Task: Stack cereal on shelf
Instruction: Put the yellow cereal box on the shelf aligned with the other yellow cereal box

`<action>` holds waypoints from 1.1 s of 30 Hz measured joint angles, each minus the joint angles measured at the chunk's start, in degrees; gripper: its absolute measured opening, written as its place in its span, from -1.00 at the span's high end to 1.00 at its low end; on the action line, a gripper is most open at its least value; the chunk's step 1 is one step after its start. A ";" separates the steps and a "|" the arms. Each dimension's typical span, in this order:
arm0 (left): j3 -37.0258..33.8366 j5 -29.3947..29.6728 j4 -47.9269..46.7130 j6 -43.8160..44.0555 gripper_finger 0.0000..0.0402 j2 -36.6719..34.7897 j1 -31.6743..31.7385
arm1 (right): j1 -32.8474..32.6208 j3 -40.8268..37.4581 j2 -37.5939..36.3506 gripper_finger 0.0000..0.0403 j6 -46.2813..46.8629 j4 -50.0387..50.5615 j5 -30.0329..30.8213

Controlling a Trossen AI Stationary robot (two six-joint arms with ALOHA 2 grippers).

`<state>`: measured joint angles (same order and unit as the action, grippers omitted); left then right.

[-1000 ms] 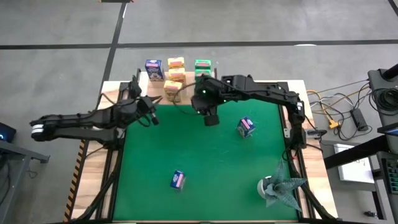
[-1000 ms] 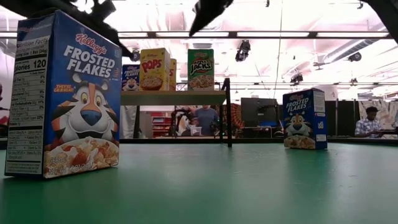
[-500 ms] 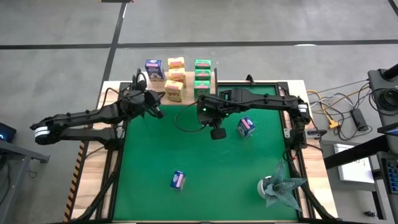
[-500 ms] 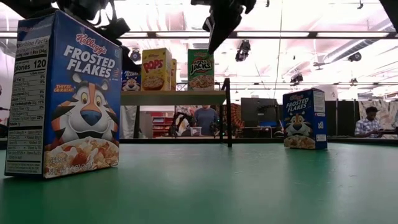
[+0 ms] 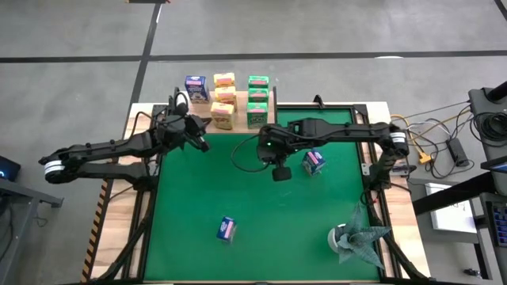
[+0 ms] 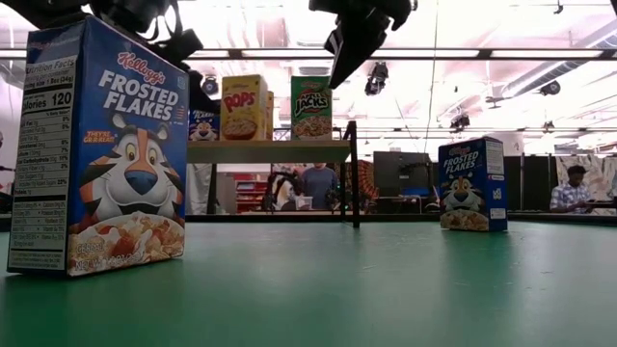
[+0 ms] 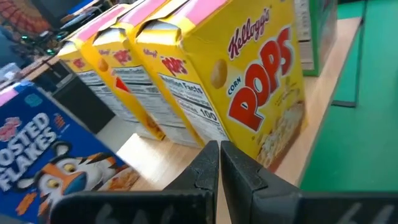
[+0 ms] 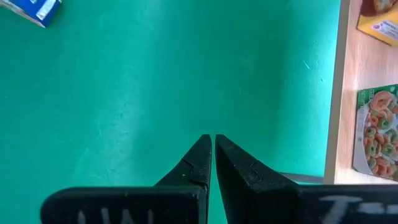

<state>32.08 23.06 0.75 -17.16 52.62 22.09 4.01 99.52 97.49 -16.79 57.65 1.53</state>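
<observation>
The shelf (image 5: 240, 101) stands at the table's far edge. On it are one blue cereal box (image 5: 196, 87), three yellow (image 5: 223, 96) and three green (image 5: 257, 98). Two blue boxes stand upright on the green mat, one at mid right (image 5: 314, 161) and one near the front (image 5: 226, 229). My left gripper (image 7: 218, 149) is shut and hangs just left of the nearest yellow box (image 7: 249, 93), its fingertips meeting it in the high view. My right gripper (image 5: 279, 171) is shut and hangs above the mat, left of the mid-right blue box (image 6: 472, 183).
A grey-green star-leaved plant in a white pot sits at the mat's near right corner. Black shelf posts (image 6: 353, 173) rise at the far edge of the mat. The mat's middle (image 5: 253, 198) lies bare. People show in the room behind the table.
My left gripper has swung toward the table's far edge, up to the yellow boxes on the shelf, then kept still. My right gripper has drawn back from the shelf toward the near edge and come down over the mat. The nearest yellow box has shifted slightly to the right; no other box has moved.
</observation>
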 joint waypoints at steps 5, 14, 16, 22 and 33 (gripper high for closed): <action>0.00 -2.23 0.29 1.47 1.00 0.02 -0.02 | 0.02 -2.32 -1.81 0.94 0.78 -1.89 0.05; 0.02 -2.79 0.71 2.62 1.00 0.02 -0.01 | 0.00 -4.26 -2.57 0.94 1.41 -2.56 0.04; 0.02 -2.76 0.89 2.21 1.00 0.02 0.02 | 0.00 -4.47 -2.57 0.94 1.41 -2.82 0.05; 0.02 -2.72 2.90 1.12 1.00 0.02 0.07 | 0.00 -5.00 -2.55 0.94 2.19 -2.74 0.05; 0.02 -2.65 4.27 -1.38 1.00 0.02 0.11 | 0.00 -5.09 -2.55 0.94 2.29 -2.71 0.05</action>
<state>32.10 20.40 5.02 -18.54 52.64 22.20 4.01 94.43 94.94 -14.50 54.94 1.58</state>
